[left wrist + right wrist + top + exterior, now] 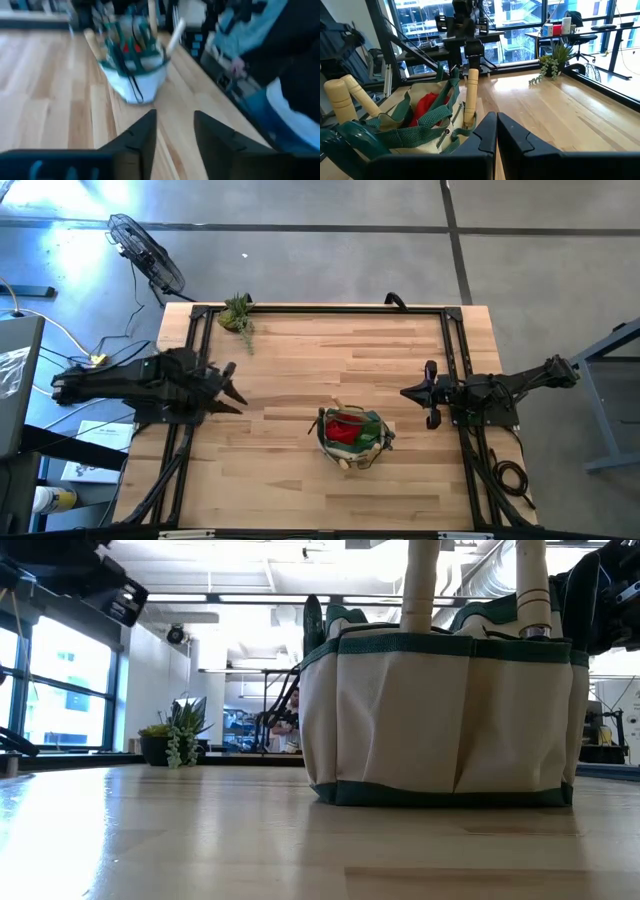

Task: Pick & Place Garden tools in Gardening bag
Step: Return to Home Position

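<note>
The gardening bag (352, 438), cream fabric with green trim, stands on its flat base on the table's near middle. A red glove (427, 110) lies inside it, and wooden tool handles (470, 95) (420, 585) stick up out of it. My left gripper (236, 388) hangs above the table's left side, pointing toward the bag (135, 60). It is open, with nothing between its fingers (175, 125). My right gripper (405, 392) waits shut at the table's right side, just right of the bag, fingers together (496, 125).
A small leafy plant (238, 315) sits at the table's far left corner. Black frame rails (452, 350) run along the table's left, right and far edges. Bare wood lies between the bag and the plant. A fan (150, 255) stands on the floor beyond the table.
</note>
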Robot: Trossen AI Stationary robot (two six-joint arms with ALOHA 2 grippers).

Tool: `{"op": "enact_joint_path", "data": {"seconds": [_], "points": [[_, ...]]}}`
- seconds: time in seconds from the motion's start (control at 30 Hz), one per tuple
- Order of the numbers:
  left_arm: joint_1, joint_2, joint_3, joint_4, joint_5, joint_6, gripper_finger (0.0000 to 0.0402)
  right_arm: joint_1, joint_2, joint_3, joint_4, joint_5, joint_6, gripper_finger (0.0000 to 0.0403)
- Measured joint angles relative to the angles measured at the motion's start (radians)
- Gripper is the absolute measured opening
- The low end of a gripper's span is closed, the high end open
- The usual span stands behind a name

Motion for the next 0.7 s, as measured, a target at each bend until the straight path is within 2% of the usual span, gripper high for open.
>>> {"op": "enact_joint_path", "data": {"seconds": [0.1, 0.2, 0.23, 0.4, 0.7], "points": [[0.0, -0.101, -0.055, 0.04, -0.033, -0.038, 0.0081, 0.0, 0.0, 0.0, 0.0, 0.0, 0.0, 0.0003], [0.0, -0.187, -0.11, 0.054, -0.112, -0.072, 0.002, 0.0, 0.0, 0.0, 0.0, -0.001, 0.0, 0.0003], [0.0, -0.209, -0.128, 0.07, -0.129, -0.082, 0.001, 0.0, 0.0, 0.0, 0.001, -0.001, 0.0, 0.0003], [0.001, -0.274, -0.203, 0.164, -0.147, -0.103, 0.0005, 0.0, 0.0, 0.0, 0.002, -0.002, 0.0, 0.0003], [0.0, -0.273, -0.315, 0.377, -0.223, -0.173, 0.0001, 0.0, 0.0, 0.0, 0.002, -0.002, 0.0, 0.0003]]}}
